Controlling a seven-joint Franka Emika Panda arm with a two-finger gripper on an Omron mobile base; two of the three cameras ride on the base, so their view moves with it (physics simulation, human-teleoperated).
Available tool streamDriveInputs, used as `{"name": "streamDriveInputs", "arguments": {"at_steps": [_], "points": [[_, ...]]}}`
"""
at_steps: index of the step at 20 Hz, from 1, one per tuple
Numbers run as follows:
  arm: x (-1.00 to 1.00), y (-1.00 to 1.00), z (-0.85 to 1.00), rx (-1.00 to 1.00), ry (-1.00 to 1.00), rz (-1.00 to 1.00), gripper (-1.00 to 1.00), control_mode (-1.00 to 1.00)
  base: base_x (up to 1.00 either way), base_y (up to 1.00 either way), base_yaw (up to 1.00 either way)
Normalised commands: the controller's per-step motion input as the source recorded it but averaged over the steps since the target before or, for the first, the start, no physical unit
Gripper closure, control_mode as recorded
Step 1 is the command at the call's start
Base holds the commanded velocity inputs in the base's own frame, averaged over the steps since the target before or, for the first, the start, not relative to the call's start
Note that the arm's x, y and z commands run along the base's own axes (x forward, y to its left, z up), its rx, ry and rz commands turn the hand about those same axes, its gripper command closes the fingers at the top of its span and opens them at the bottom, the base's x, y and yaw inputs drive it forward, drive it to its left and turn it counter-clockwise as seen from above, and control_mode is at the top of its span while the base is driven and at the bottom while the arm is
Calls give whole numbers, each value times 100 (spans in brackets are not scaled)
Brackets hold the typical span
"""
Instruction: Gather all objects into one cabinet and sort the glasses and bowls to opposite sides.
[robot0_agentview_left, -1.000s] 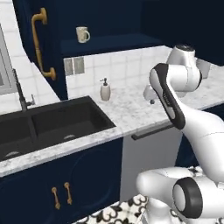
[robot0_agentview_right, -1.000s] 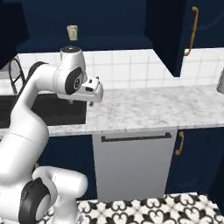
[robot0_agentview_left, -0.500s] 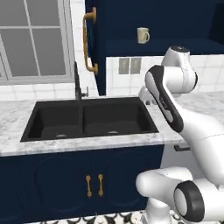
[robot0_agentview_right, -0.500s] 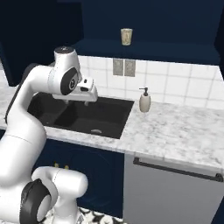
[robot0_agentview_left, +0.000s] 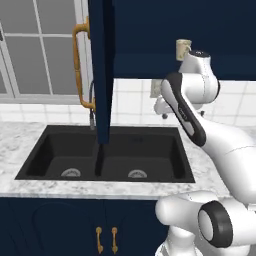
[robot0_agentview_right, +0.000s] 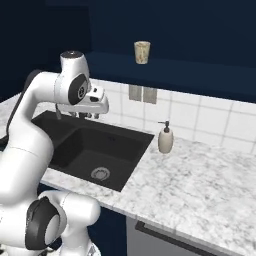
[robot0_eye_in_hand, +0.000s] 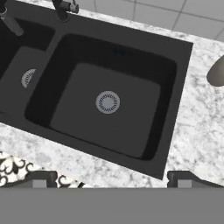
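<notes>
Here the jaws (robot0_agentview_right: 86, 115) hang spread wide and empty above the black double sink (robot0_agentview_right: 87, 150), whose right basin drain (robot0_eye_in_hand: 107, 102) lies straight below them. The cream mug (robot0_agentview_right: 142, 52) stands up on the dark cabinet shelf (robot0_agentview_right: 165, 67), apparently upright. A white soap bottle (robot0_agentview_right: 165, 138) stands on the marble countertop (robot0_agentview_right: 200, 185) just beside the sink.

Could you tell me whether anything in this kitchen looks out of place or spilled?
Nothing looks spilled or damaged. One upper cabinet door stands open over the sink, and the mug sits upright inside the cabinet.
</notes>
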Motion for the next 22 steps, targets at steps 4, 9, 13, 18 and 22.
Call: {"name": "streamDriveInputs", "arguments": {"at_steps": [4,9,13,18,22], "points": [[0,0,0,0,0,0,-100,100,10,-72,0],[0,0,0,0,0,0,-100,100,-32,-84,-22],[0,0,0,0,0,0,-100,100,-55,-74,-28],[0,0,0,0,0,0,-100,100,14,26,-44],[0,0,0,0,0,0,-100,100,-13,0,-53]]}}
